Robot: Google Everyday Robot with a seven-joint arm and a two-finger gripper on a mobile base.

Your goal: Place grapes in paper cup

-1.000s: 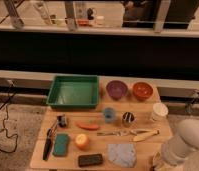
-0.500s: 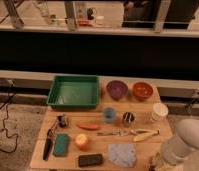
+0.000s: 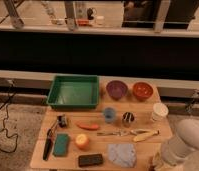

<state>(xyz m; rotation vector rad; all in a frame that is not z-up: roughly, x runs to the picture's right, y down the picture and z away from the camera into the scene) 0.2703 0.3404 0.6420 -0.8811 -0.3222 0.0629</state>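
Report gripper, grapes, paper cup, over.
Gripper shut, partly in frame at the bottom edge, lower right, below the white arm. Grapes not made out. Paper cup upright, far right, nothing blocking it.

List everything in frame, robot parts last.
table: 1, light wood, centre
tray: 1, green, back left of table
bowl: 1, purple, back centre
bowl: 1, orange-red, back right
paper cup: 1, white, right edge
small cup: 1, blue, middle
metallic cup: 1, dark, right of blue cup
carrot: 1, orange, middle left
banana: 1, yellow, front right
utensil: 1, silver, left of banana
round fruit: 1, orange, front
sponge: 1, teal, front left
tool: 1, black, left edge
flat block: 1, black, front edge
cloth: 1, grey-blue, front
arm: 1, white, lower right corner
gripper: shut, partly in frame at bottom edge
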